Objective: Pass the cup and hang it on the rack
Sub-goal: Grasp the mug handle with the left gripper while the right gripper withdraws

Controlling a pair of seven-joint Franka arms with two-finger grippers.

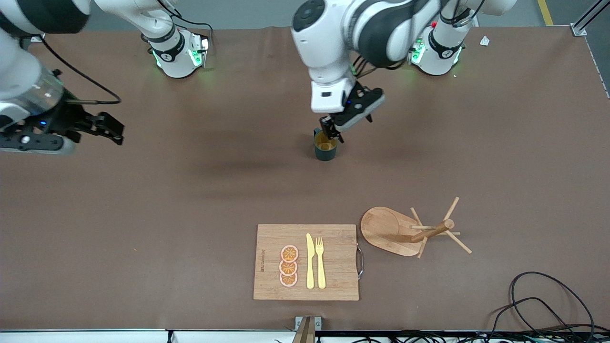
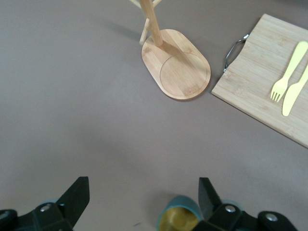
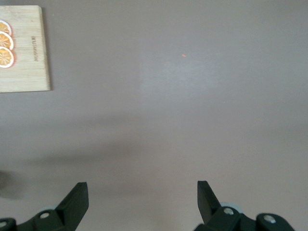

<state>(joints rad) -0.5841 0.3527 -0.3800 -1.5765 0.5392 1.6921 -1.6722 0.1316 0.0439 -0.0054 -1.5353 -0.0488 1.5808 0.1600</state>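
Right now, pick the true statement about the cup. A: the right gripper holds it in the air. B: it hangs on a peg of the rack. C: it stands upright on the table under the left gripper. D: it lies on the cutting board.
C: the cup stands upright on the table, its yellow inside showing, with the open left gripper still high above it; the rack has bare pegs.

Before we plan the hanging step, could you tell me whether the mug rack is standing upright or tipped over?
Upright: the rack rests flat on its oval base, post rising with pegs spread, beside the cutting board.
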